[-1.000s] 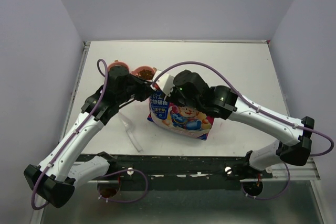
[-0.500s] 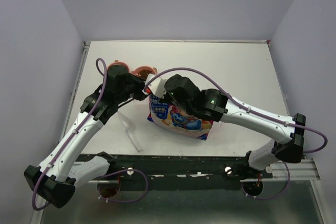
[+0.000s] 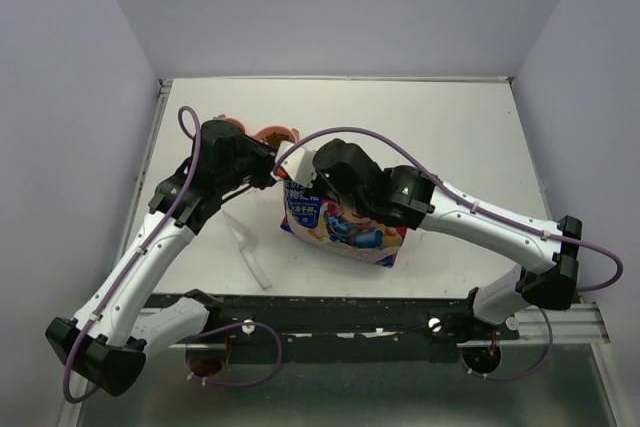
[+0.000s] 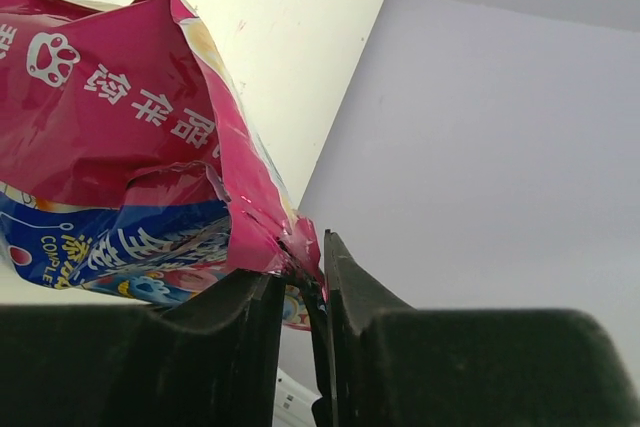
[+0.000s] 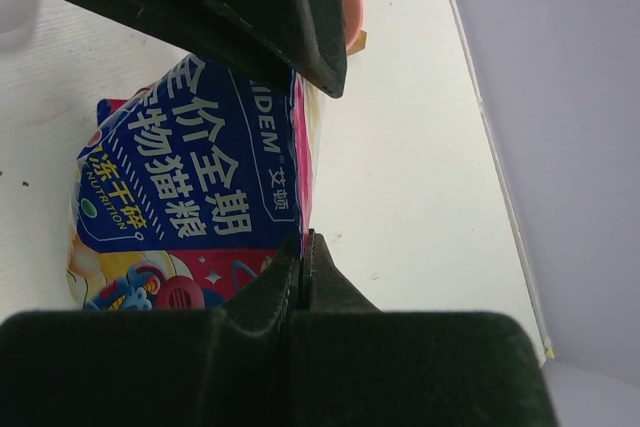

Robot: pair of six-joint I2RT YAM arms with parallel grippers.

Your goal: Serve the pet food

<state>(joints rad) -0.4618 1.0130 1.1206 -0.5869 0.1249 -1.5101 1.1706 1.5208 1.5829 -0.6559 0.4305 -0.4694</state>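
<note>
Though just beyond the bag (image 3: 345, 229), pink bowls (image 3: 272, 133) partly behind left gripper (image 3: 276, 175).

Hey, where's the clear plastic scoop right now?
In the top view, the clear scoop lies on the table in its near-left part, just left of the pink bag and right of the left arm.

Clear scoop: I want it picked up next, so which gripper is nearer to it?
Left. The left gripper is at the bag's far-left corner, on the scoop's side; the right gripper pinches the bag's top edge farther right.
</note>
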